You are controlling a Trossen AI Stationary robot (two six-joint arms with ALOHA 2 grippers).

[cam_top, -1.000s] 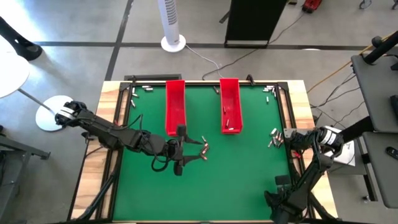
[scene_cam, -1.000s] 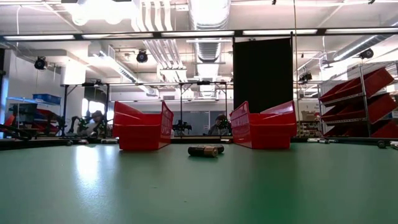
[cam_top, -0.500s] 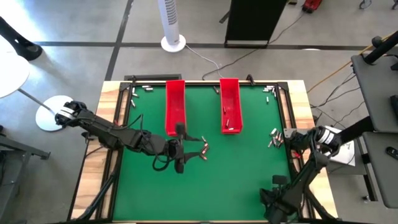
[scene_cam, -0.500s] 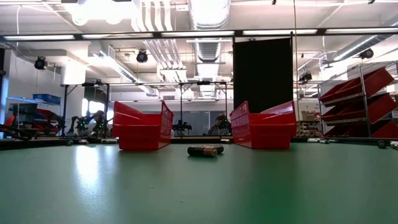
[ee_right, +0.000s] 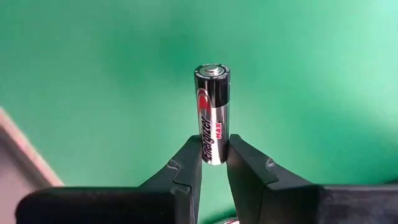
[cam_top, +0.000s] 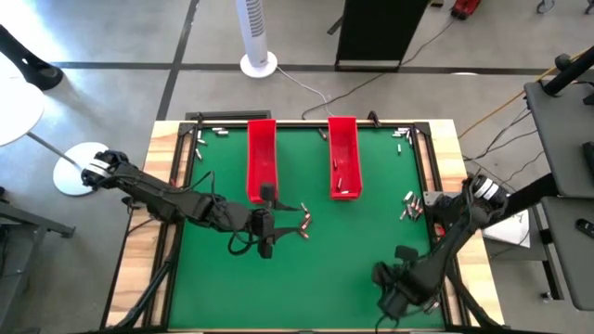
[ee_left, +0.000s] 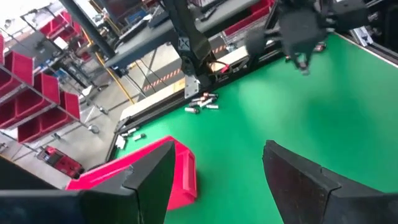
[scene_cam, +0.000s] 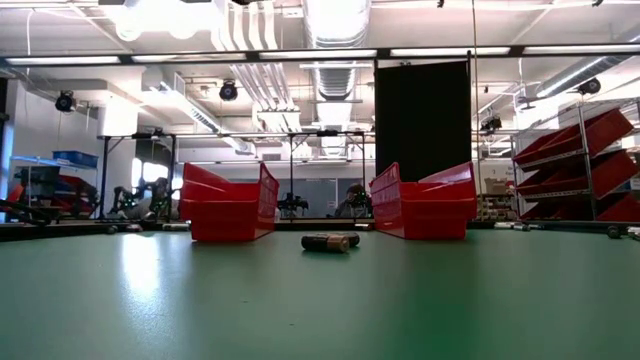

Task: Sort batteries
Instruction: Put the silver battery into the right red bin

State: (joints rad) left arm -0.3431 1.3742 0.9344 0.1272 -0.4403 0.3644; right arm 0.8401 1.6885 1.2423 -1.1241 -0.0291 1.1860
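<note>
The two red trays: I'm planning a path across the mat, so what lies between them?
A loose battery near the far end, beside the right tray: between the left red tray and the right red tray the high view shows otherwise only bare green mat.

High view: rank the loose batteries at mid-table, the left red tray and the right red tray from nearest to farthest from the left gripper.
From the left gripper:
1. Loose batteries, just beside it at mid-table.
2. Left red tray, directly beyond it toward the far edge.
3. Right red tray, farther off toward the right arm's side.

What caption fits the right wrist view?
Right gripper pinches one silver-and-black battery by its lower end over the green table.
</note>
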